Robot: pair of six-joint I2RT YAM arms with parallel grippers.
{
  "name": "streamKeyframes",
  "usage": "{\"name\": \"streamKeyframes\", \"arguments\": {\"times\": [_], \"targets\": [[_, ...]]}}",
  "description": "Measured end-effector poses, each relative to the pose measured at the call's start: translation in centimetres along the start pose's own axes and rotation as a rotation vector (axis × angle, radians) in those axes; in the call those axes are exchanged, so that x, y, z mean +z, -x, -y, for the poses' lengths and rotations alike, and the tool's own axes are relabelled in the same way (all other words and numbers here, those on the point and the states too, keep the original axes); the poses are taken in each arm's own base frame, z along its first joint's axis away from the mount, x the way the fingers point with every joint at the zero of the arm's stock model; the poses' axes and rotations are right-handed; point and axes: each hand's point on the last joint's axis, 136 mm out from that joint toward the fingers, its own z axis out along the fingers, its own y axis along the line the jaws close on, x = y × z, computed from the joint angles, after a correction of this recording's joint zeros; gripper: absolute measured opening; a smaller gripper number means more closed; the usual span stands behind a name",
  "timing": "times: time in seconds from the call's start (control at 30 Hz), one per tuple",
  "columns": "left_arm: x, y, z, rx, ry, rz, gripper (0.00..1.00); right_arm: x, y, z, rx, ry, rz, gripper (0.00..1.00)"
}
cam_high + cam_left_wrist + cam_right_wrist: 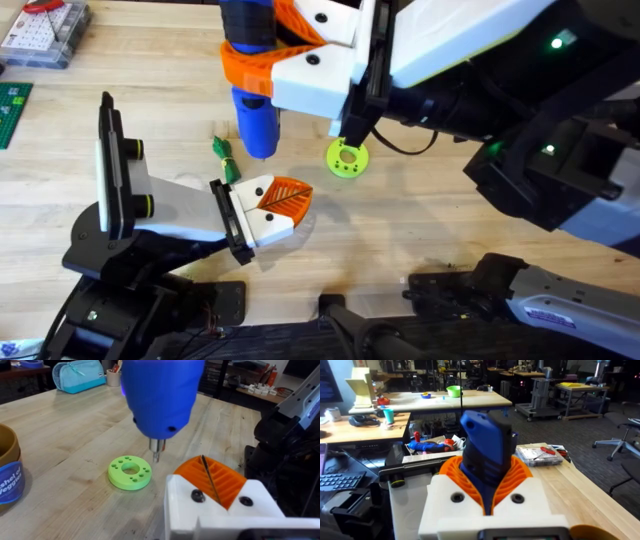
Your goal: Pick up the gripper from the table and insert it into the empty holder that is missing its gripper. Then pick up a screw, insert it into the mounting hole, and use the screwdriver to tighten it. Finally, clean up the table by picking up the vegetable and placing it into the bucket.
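Note:
My right gripper (262, 58) reaches across the table, shut on the blue screwdriver (255, 110), which points down; its orange pads clamp the handle (485, 450). The metal bit (156, 451) hangs well above the wood. My left gripper (294, 191) lies below it, pads pressed together along a dark seam. The white holder (220, 520) carries the orange ribbed gripper (227, 480) and two dark mounting holes; I cannot tell whether a screw sits in either. The dark-green vegetable (226, 157) lies beside the screwdriver's tip.
A lime-green ring (347, 157) with a centre hole lies right of the screwdriver. A brown bucket (7, 477) with a blue label stands further off on the table. At the far left are a clear parts box (45, 30) and a green board (12, 110).

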Motion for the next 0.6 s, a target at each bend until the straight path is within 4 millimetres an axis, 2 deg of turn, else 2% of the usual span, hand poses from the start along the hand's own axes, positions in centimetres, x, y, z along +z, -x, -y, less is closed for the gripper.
{"name": "streamKeyframes", "arguments": {"times": [0.27,0.6], "targets": [[0.0,0.0,0.0,-0.001,0.0,-0.001,0.012,0.0,-1.4,-0.2,0.033,0.015,-0.04,0.037],[0.0,0.0,0.0,-0.001,0.0,-0.001,0.012,-1.0,1.6,-1.6,-0.017,0.059,0.045,0.037]]}}
